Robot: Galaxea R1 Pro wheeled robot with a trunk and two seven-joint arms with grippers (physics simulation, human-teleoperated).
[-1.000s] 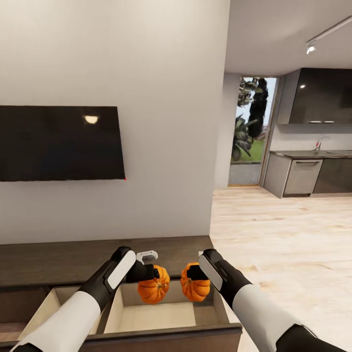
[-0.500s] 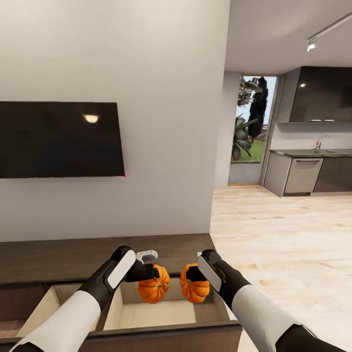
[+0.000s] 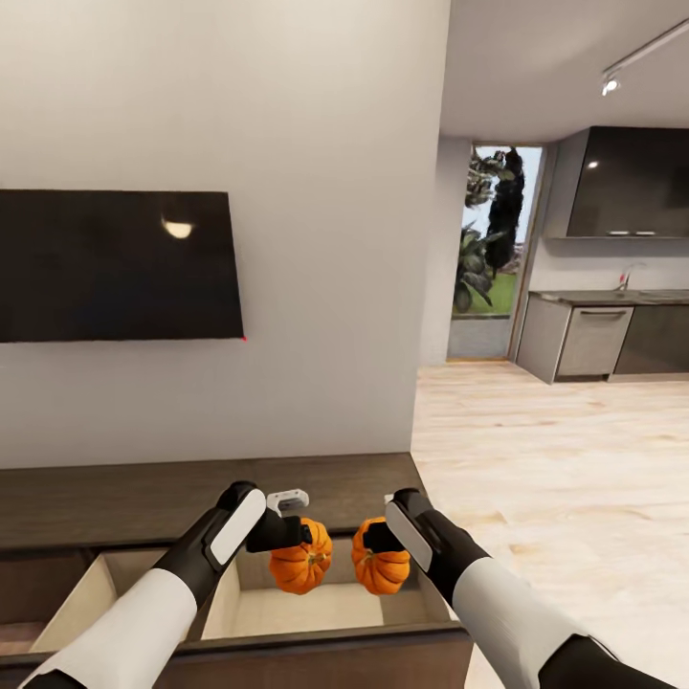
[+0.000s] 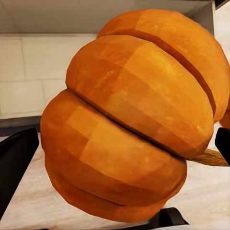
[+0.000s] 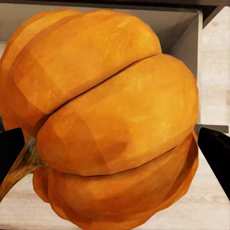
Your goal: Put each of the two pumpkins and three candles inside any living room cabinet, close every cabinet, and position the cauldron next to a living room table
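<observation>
Pumpkins [image 3: 300, 568] [image 3: 381, 567] hide both pincers' tips above the open cabinet [image 3: 287, 651].

A: What are the arms holding?

B: The left end effector [image 3: 299, 547] grips one pumpkin [image 3: 302, 567], and the right end effector [image 3: 375, 538] grips the other pumpkin [image 3: 382, 568]. The two hang just beside each other.

A: Over what?

B: An open drawer [image 3: 325, 612] of the dark brown cabinet [image 3: 144, 498], below the black TV [image 3: 115, 265]. A kitchen [image 3: 612, 287] lies beyond the plank floor [image 3: 555, 459].
</observation>
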